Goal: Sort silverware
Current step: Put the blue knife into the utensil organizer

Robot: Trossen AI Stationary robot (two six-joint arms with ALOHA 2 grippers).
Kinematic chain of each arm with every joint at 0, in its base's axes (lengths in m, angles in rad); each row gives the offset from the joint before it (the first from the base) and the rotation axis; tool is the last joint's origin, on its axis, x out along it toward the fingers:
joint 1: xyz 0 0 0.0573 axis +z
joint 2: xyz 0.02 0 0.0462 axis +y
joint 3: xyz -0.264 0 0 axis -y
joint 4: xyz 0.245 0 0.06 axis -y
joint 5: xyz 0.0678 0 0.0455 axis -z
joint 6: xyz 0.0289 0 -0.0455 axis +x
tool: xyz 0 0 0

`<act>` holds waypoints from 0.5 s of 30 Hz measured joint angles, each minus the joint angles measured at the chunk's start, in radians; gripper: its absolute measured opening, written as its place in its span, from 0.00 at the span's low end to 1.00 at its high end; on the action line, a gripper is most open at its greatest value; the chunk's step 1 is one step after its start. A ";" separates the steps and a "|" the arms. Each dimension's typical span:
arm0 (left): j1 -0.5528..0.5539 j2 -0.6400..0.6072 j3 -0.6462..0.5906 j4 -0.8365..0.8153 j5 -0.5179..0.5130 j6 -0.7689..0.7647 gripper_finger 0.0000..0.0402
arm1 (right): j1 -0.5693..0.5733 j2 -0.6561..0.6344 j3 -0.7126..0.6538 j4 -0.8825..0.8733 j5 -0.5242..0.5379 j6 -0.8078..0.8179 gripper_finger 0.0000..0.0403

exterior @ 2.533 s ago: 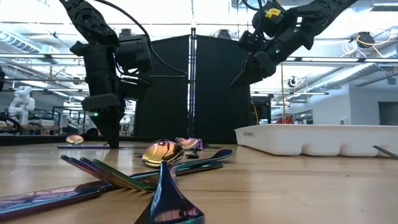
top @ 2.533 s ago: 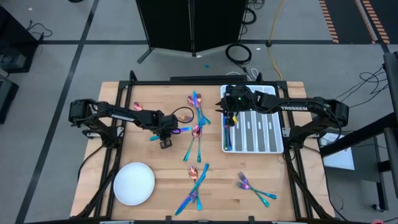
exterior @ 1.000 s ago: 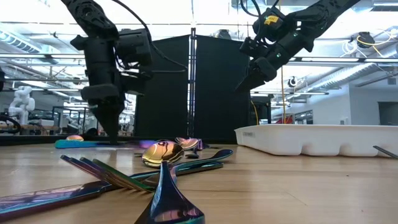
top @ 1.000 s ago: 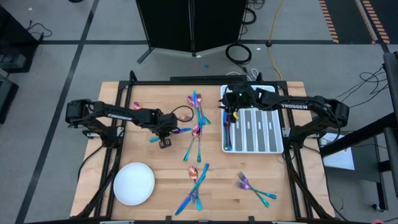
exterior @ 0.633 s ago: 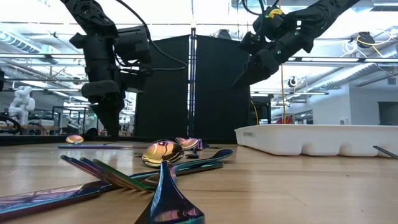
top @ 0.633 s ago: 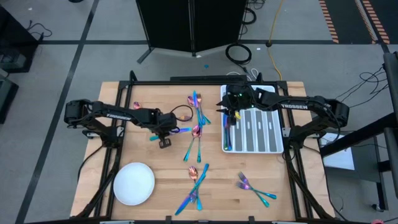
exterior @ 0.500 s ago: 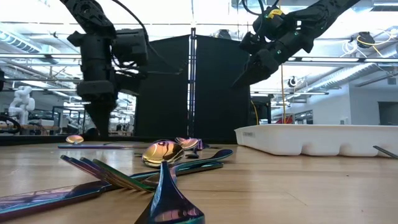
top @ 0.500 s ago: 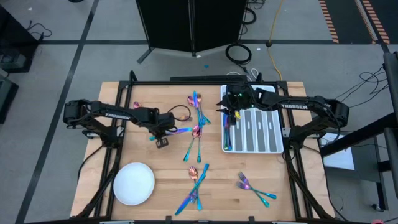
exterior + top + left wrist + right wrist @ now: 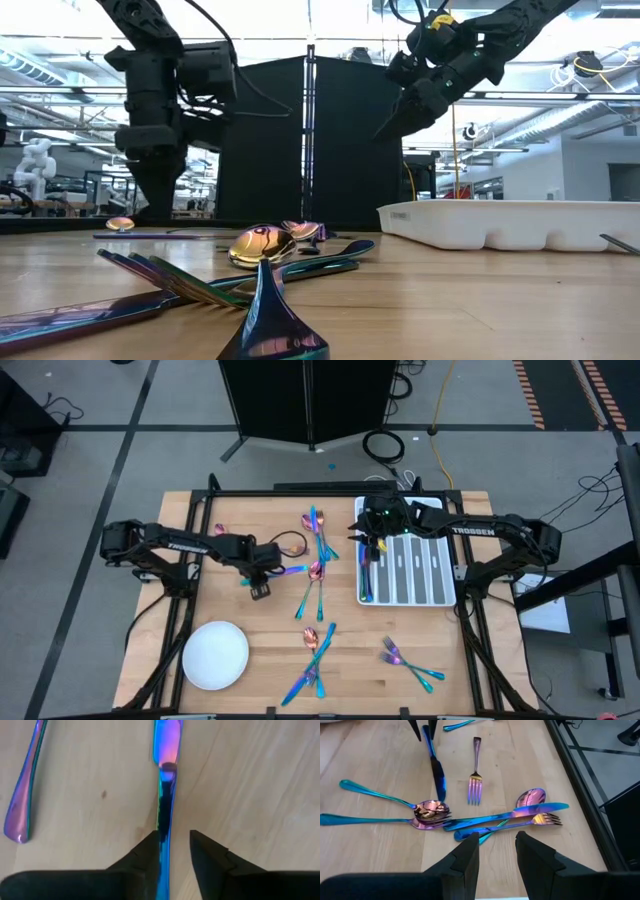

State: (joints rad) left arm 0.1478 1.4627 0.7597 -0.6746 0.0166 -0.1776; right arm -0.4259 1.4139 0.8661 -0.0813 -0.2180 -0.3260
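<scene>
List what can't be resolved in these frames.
- White divided tray: high view too small to count or type the pieces inside; in the low view its wall hides them.
- Knife under the left claw: left wrist view cuts off both ends.
- Right claw: right wrist view shows nothing between its fingers; the tray beneath lies outside that view.

The left gripper [image 9: 262, 584] points straight down low over the desk, fingers [image 9: 145, 862] slightly parted. The right gripper [image 9: 364, 543] hangs raised, fingers [image 9: 465, 860] apart, empty.

A wooden table [image 9: 230, 620] carries everything. Scattered silverware [image 9: 315, 585] lies mid-table, a white tray [image 9: 440, 585] along the right edge. A white plate [image 9: 215, 655] sits near the front left corner.
</scene>
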 joint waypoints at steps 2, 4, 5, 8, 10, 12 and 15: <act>0.000 0.010 0.000 0.004 0.000 -0.003 0.31 | 0.000 0.000 0.000 -0.005 0.000 0.000 0.28; 0.000 0.025 0.000 0.013 -0.002 -0.018 0.31 | 0.000 0.000 0.000 -0.010 0.000 0.000 0.28; 0.000 0.034 0.000 0.019 -0.004 -0.021 0.32 | 0.000 0.000 0.000 -0.011 0.000 0.000 0.28; 0.000 0.063 0.000 0.024 -0.022 -0.019 0.32 | 0.000 0.000 0.000 -0.014 0.000 0.000 0.28; 0.000 0.085 0.000 0.035 -0.027 -0.012 0.32 | 0.000 0.000 0.000 -0.014 0.000 0.000 0.28; 0.000 0.098 0.001 0.042 -0.029 0.005 0.32 | 0.000 0.000 0.000 -0.014 0.000 0.000 0.28; 0.000 0.109 0.004 0.042 -0.029 0.014 0.32 | 0.000 0.000 0.000 -0.014 0.000 0.000 0.28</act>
State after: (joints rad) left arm 0.1482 1.5721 0.7638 -0.6331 -0.0120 -0.1631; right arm -0.4255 1.4139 0.8661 -0.0950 -0.2184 -0.3260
